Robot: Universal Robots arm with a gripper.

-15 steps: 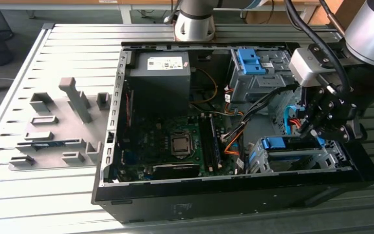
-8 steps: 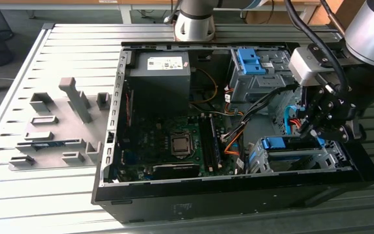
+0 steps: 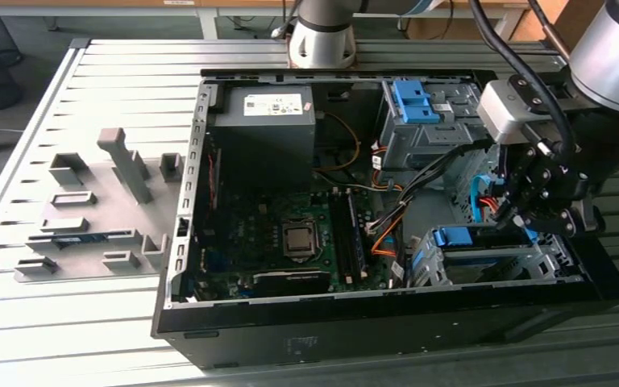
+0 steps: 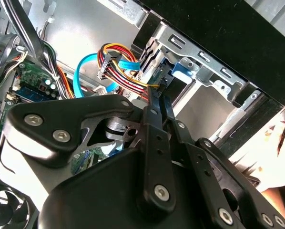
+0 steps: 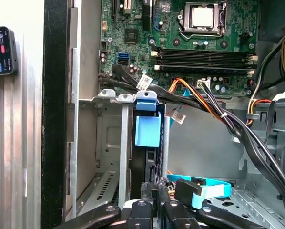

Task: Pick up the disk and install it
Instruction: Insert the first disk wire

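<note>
The disk sits on edge in the grey metal cage at the corner of the computer case nearest the camera, on the exterior view's right. What you see of it is mostly its blue plastic carrier. In the first wrist view this is a pale blue tab with a dark, thin slab running down from it between the cage's bars. In the second wrist view a blue bracket peeks out of the cage's stamped metal frame.

Your gripper is down inside the case at the end of the disk towards the exterior view's right, right against the cage. The arm reaches in from the far right corner of the surface, with its gripper pointing almost straight down. In both wrist views the gripper points straight at the disk's blue carrier. The jaws lie close together at the dark slab's edge, but you cannot tell whether they are clamped on it.

A blue flat cable and a bundle of coloured wires lie just beside the gripper. Further in are the green circuit board and the big grey box by the case's far edge. A person's hand rests outside the case wall.
</note>
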